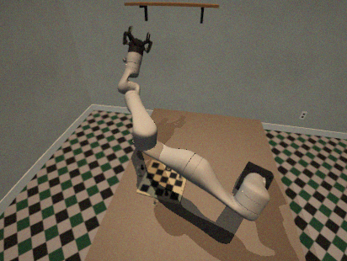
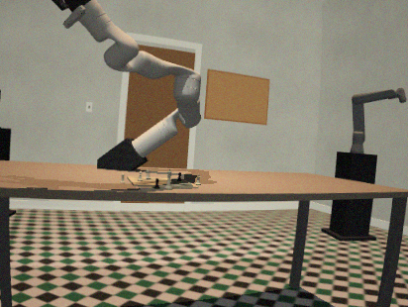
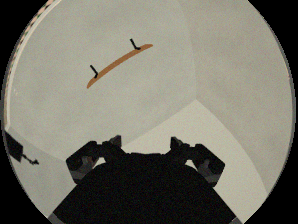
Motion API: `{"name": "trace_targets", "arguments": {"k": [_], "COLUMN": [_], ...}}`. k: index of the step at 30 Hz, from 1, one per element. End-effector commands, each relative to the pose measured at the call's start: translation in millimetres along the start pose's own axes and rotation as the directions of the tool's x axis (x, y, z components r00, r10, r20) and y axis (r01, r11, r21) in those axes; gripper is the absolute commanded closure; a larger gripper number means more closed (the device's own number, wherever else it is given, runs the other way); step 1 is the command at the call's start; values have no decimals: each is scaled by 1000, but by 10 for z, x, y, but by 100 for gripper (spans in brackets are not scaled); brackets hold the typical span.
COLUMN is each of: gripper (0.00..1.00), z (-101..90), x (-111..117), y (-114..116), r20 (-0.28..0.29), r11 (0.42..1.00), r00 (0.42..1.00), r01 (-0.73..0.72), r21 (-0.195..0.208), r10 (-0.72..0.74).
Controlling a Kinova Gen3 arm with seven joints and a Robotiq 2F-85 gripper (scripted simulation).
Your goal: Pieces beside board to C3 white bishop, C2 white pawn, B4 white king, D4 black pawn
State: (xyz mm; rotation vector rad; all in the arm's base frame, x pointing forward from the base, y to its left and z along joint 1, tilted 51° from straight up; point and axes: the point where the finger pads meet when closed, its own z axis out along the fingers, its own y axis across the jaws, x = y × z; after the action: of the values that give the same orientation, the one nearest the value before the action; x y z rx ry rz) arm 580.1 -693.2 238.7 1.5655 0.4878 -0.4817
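Observation:
The gripper (image 1: 139, 32) (image 3: 146, 141) is open and empty. It is raised high above the table, fingers pointing up toward the wall and ceiling; in the exterior view it is partly cut off at the top left. The chessboard (image 1: 144, 194) (image 2: 132, 181) lies on the table, partly hidden by the arm and in shadow in the top view. A small pale piece (image 1: 155, 202) stands off the board's near edge. In the exterior view a black piece (image 2: 156, 183), a tall white piece (image 2: 169, 179) and a pale piece (image 2: 123, 177) show. Exact types and squares cannot be told.
The brown table (image 1: 202, 130) (image 2: 297, 183) carries the arm's base. The upper arm passes over the board's right side. A wall shelf (image 1: 177, 5) (image 3: 117, 63) is mounted beyond the gripper. Another arm on a black pedestal (image 2: 355, 193) stands behind the table.

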Motion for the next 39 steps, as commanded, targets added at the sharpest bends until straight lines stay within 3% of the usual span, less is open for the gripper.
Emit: {"name": "trace_targets", "arguments": {"k": [1,4,5,14,15,26,27,35,36,39], "gripper": [0,0,0,0,0,0,0,0,0,0], "z": [-39,-39,-204,-204,-375,-375,-551,-551,-731,-731], "x": [2,2,33,33,60,60,83,83,102,102], "y": [59,59,156,156,250,250,342,342,429,429], "r20": [-2,-2,-5,-5,-8,-8,-11,-11,-14,-14], "r11": [1000,1000,999,999,995,995,988,988,979,979], "r00": [1000,1000,999,999,995,995,988,988,979,979], "r01": [-4,-4,-52,-52,-102,-102,-152,-152,-204,-204], "r21": [-5,-5,-4,-4,-2,-2,1,1,5,5], "r10": [4,4,52,52,102,102,152,152,204,204]}}
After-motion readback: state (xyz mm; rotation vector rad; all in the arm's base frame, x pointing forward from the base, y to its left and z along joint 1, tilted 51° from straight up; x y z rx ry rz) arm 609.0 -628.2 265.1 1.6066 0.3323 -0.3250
